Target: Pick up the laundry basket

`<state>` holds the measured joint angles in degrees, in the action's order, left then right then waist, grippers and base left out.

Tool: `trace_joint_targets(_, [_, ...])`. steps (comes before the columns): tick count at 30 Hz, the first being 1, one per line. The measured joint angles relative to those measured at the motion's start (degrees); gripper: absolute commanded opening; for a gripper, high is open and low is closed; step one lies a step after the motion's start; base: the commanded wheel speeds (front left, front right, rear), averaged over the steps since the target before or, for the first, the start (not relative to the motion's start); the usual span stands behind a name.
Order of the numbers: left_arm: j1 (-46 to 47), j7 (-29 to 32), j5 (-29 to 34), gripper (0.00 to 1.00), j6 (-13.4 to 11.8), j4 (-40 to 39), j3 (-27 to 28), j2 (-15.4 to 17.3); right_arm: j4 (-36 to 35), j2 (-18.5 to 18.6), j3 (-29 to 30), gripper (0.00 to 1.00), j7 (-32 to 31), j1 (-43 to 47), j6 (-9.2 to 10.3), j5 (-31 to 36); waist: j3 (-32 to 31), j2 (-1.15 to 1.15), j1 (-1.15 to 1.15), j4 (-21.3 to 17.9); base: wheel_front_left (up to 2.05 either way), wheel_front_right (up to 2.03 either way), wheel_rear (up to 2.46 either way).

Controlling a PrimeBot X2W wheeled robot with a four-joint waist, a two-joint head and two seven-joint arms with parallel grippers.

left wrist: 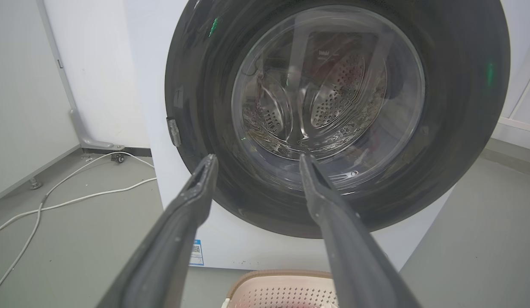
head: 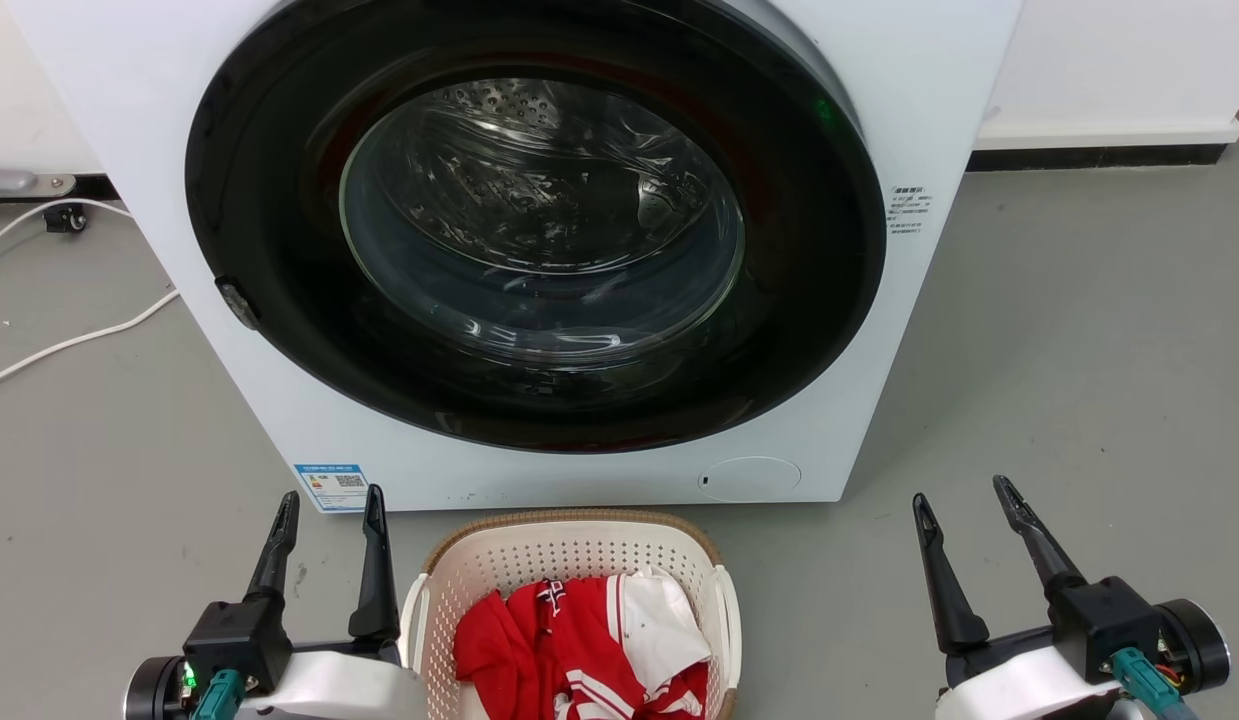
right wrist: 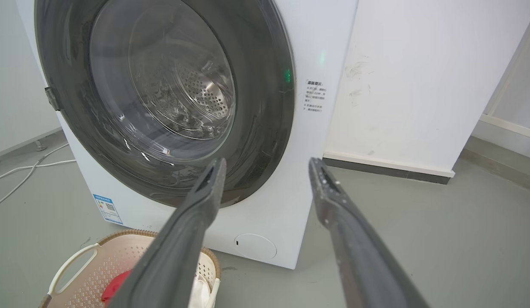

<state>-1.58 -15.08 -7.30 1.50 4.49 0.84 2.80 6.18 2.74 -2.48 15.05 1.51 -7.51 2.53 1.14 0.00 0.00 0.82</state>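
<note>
Between left claw (head: pixel 332 494) and right claw (head: pixel 960 491) (both gaping), cream perforated brown-rimmed laundry basket (head: pixel 539 560).

White washing machine (head: pixel 929 120) stands on grey floor (head: pixel 1079 380), front facing camera. Round black door (head: pixel 269 200) shut; clear glass window (head: pixel 539 220) at centre, perforated metal drum visible behind. Small grey latch (head: pixel 237 303) on door's left edge. Blue sticker (head: pixel 331 486) at lower left corner of front; round service flap (head: pixel 749 478) at lower right; printed label (head: pixel 909 210) right of door. White cable (head: pixel 79 340) trails over floor left of machine. White wall (head: pixel 1109 60) with dark baseboard (head: pixel 1079 157) behind, right. Red-and-white clothes (head: pixel 579 640) bundled just before machine.
</note>
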Motion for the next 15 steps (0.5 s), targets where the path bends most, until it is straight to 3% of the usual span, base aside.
trace_joint_targets(15, [-0.1, 0.0, 0.0, 1.00, 0.0, 0.0, 0.2, 0.0, 0.1, 0.0, 0.1, 1.00, 0.0, 0.0, 0.00, -0.5, 0.2, 0.00, 0.00, -0.1, 0.00, 0.00, 0.00])
